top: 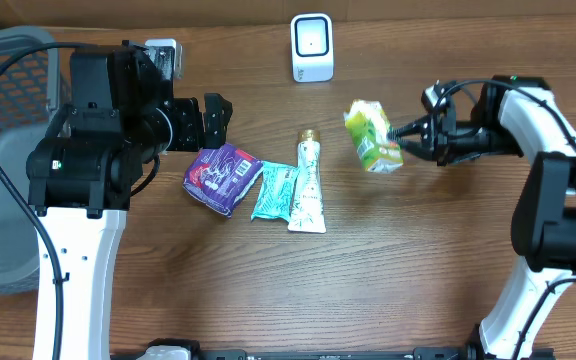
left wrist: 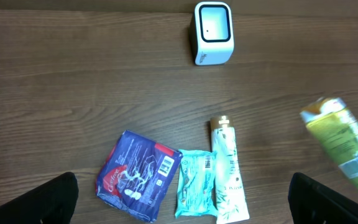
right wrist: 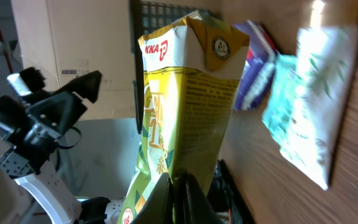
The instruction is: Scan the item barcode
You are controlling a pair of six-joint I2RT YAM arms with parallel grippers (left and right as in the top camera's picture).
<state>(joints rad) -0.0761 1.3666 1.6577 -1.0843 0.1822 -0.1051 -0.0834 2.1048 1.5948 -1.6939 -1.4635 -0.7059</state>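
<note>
Nearest the robot, well on the near side of the scanner [top: 312, 47], three waiting items are lying flat on the table [top: 418, 260]. A white tube [top: 307, 185] is lying almost straight in front of the scanner, a teal sachet [top: 274, 190] is touching the tube's left side, and a purple packet [top: 222, 177] is sitting further left. Closer to the scanner and to its left, the left gripper [top: 213, 120] is hovering by the packet's far edge, fingers spread wide with nothing between them, apparently waiting out of the way. To the scanner's right, a little nearer the robot, the right gripper [top: 400, 138] is pinching the green carton [top: 373, 137]. Its fingers are clamped tight on one thin edge, so the printed faces are being left uncovered. The carton is hanging tilted, seemingly clear of the table, near the scanner but not squarely over its window; the barcode is probably being brought round for reading. Farthest off, the scanner is standing upright, its window facing up.
</note>
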